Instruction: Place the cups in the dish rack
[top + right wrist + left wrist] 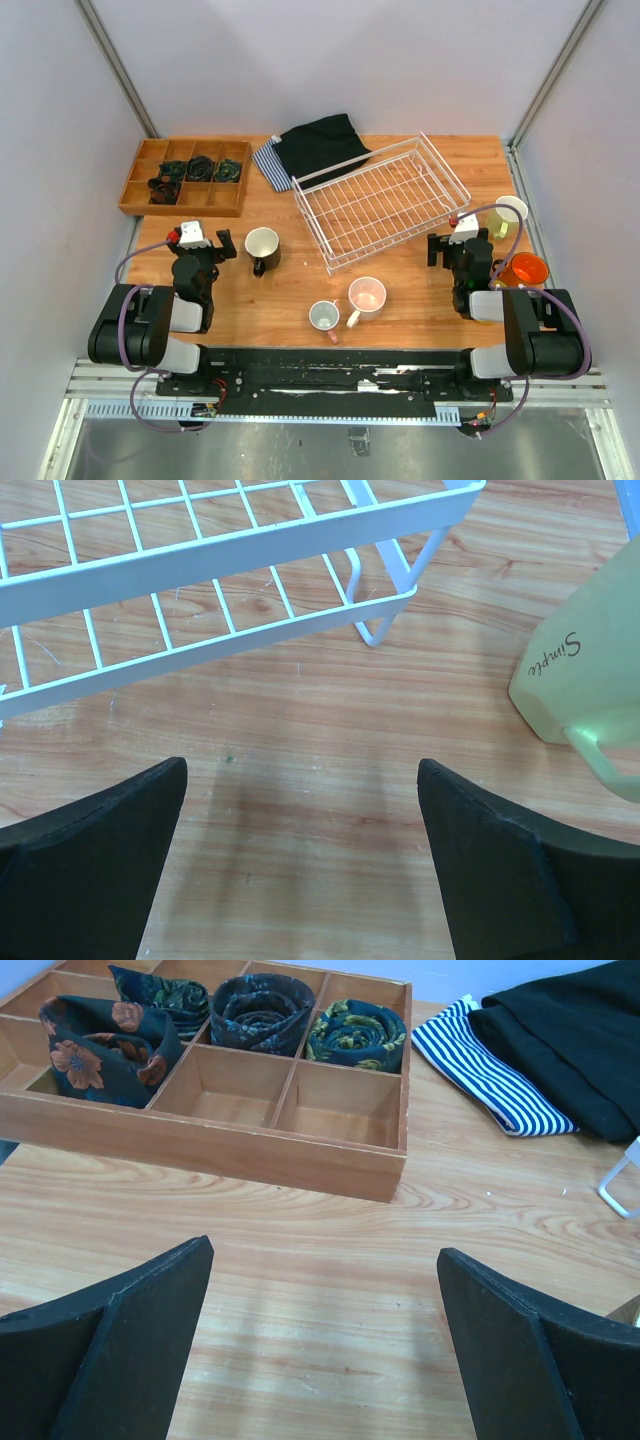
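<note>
Wide apart & empty: left gripper (325,1250), right gripper (302,765). Risk on right reach: bumping yellow-green cup (580,680), snagging dish rack (240,545) wire; 2 obstacles near.

dish rack (380,205) centre-back | compartment tray (180,210) back-left | cloths (320,145) between them | two cups (367,295) (324,316) before rack

Lab cell: grey panel walls (400,60), wooden table (270,300), L arm (150,325) & R arm (530,335) bolted to alu rail (330,372).
</note>
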Available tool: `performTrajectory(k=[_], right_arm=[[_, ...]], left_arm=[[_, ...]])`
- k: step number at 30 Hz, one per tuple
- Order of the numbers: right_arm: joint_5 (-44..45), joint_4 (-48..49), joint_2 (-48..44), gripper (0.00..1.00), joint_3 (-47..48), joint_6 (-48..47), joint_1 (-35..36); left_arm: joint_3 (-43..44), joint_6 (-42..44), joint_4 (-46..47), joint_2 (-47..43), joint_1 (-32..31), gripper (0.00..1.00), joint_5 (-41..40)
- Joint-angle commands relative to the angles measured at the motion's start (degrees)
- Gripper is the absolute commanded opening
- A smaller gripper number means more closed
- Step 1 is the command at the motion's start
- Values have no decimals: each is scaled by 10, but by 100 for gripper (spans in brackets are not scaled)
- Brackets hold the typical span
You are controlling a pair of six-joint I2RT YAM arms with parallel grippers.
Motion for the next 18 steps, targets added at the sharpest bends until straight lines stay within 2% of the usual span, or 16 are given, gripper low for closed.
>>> performTrajectory(k=[1,13,16,18], right_arm=[[2,20,-2,98,-1,1,-12],[15,16,-3,98,2,6,-13],[54,17,-40,98,-11,17,-11],[60,-43,-86,98,-5,16,-11]], left_arm=[[5,7,9,1,5,100,0],[5,7,7,1,5,100,-1],[5,7,7,1,5,100,-1],[5,8,8,1,5,100,-1]])
